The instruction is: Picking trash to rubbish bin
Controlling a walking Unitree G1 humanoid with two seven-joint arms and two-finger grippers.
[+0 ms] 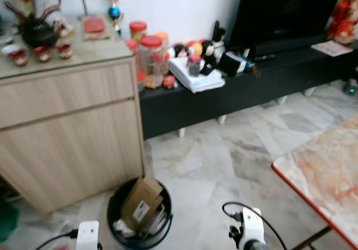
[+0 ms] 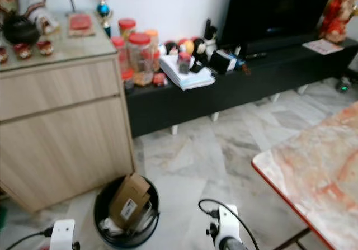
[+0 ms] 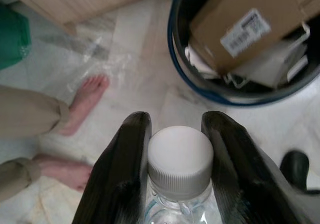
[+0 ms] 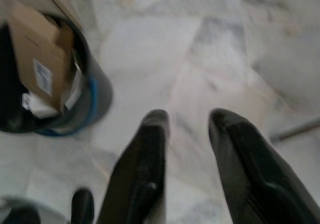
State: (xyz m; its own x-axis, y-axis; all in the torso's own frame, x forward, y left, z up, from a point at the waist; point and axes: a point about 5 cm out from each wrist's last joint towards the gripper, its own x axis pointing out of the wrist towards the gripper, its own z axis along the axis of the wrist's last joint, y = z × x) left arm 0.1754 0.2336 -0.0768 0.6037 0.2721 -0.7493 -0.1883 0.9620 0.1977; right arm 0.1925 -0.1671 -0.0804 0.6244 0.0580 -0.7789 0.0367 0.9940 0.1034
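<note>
My left gripper (image 3: 176,129) is shut on a clear plastic bottle with a white cap (image 3: 180,161), held between its two black fingers (image 3: 125,159) high over the marble floor, a short way from the rubbish bin (image 3: 200,78). The round black bin (image 1: 114,202) stands on the floor beside the wooden cabinet and holds a brown cardboard box (image 1: 140,202) with a white label and some white packaging. My right gripper (image 4: 187,116) is open over bare floor, with the bin (image 4: 97,91) off to one side of it.
A wooden cabinet (image 1: 67,127) stands left of the bin. A low black TV bench (image 1: 240,88) with jars and papers runs along the wall. A marble table with a red edge (image 1: 321,177) is at the right. A person's bare feet (image 3: 82,106) stand near my left gripper.
</note>
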